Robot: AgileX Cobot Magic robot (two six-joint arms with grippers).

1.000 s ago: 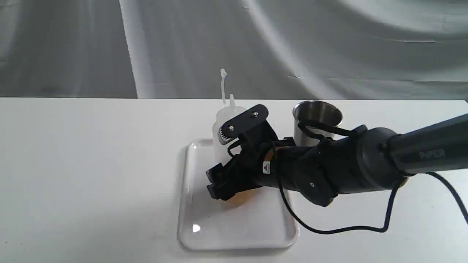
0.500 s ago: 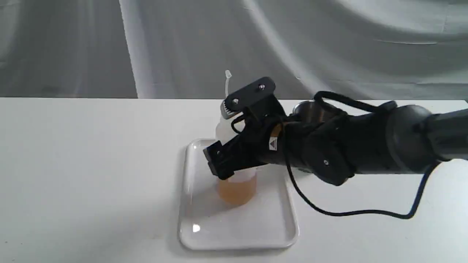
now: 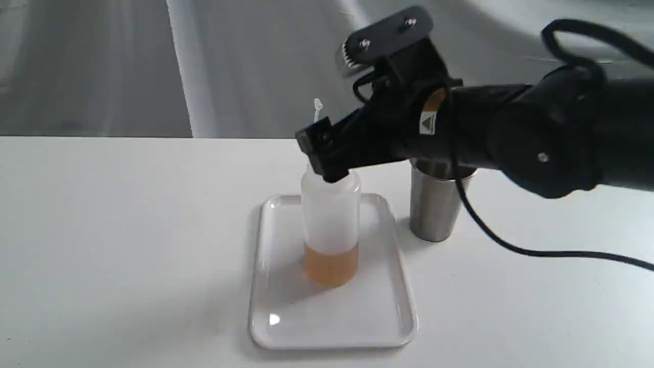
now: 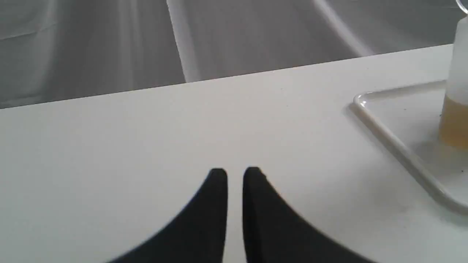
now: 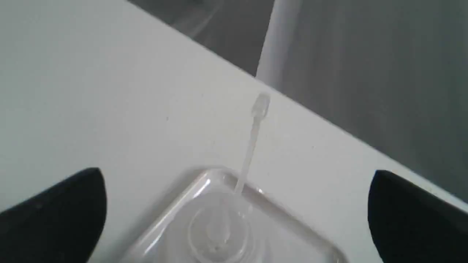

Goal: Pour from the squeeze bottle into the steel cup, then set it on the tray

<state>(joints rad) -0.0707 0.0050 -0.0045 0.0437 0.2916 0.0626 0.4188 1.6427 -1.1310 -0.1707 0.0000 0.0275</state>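
Squeeze bottle (image 3: 330,225), translucent whitish plastic with amber liquid, stands upright on the flat white rectangular tray (image 3: 357,312). Right gripper (image 5: 234,179) hangs directly above its vertical axis, jaws spread wide, empty; left gripper (image 4: 235,175), nearly closed, lies farther off.

light: bright, even; shadows: soft; glare: spot on tray (image 3: 273,319); focus: right wrist view blurry, perhaps motion

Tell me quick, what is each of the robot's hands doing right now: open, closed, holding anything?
Left hand: closed, holding nothing.
Right hand: open, empty, above the translucent whitish plastic squeeze bottle.
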